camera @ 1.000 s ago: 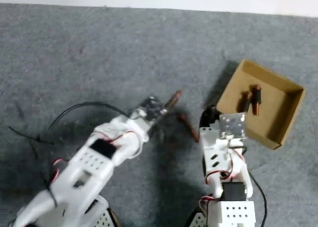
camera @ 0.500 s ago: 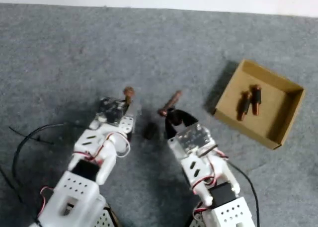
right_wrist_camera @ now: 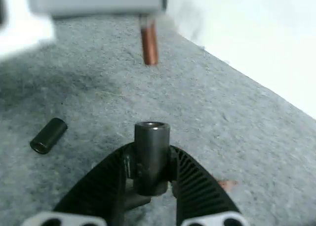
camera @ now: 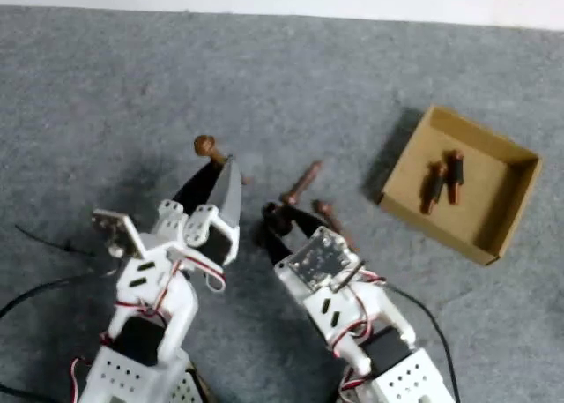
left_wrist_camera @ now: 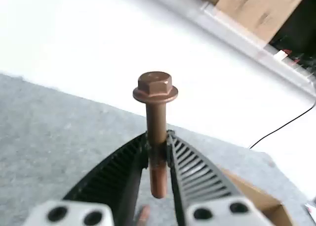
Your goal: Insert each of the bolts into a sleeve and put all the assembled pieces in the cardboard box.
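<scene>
Over carpet [camera: 132,77], L hand [left_wrist_camera: 158,139] grips bolt [left_wrist_camera: 155,95]; R hand [right_wrist_camera: 151,157], prob. sleeve [right_wrist_camera: 152,137].

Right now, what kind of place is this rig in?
Probably an informal lab or workshop bench: a grey felt mat as work surface, a plain white surface beyond it, then stacked cartons and a loose cable.

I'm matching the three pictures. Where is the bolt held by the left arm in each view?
High view: bolt left of centre, gripped by the left end effector.
Left wrist view: bolt upright in that end effector, head away from the camera.
Right wrist view: its shaft end, beyond the gripped sleeve.
Shared landmark: the grey carpet.
</scene>
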`<state>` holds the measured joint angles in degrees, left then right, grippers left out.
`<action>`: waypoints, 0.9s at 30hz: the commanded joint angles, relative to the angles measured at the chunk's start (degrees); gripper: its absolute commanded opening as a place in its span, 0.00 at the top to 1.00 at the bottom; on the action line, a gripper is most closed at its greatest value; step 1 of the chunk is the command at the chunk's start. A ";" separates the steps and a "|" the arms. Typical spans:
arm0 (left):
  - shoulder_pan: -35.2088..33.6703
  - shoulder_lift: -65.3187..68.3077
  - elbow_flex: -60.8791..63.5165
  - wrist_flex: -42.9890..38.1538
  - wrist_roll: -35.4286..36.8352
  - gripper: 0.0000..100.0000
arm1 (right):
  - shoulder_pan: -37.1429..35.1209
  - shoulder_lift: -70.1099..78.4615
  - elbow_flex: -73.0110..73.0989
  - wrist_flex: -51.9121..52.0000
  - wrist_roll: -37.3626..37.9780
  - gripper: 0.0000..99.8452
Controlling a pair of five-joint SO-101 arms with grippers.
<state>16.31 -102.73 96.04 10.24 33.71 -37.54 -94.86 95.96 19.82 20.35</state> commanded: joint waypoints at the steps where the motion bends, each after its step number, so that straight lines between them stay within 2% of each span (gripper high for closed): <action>1: 0.84 -1.98 0.31 2.20 0.79 1.00 | -0.92 -0.66 7.16 -0.40 5.10 1.00; 7: 8.04 -1.63 1.10 3.34 0.79 1.00 | -1.63 -1.10 7.16 -0.31 6.59 1.00; 14: 8.66 -1.63 1.10 7.56 0.79 1.00 | -1.45 -1.10 7.16 -0.31 6.59 1.00; 22: 8.75 -1.36 1.10 8.62 0.79 1.00 | 0.48 -1.10 6.90 -0.31 6.51 1.00; 27: 14.29 -1.63 1.10 12.75 0.79 1.00 | 0.57 -1.10 6.90 -0.22 6.51 1.00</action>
<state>27.12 -104.04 96.04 21.49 33.98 -37.63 -94.77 95.96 19.91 26.59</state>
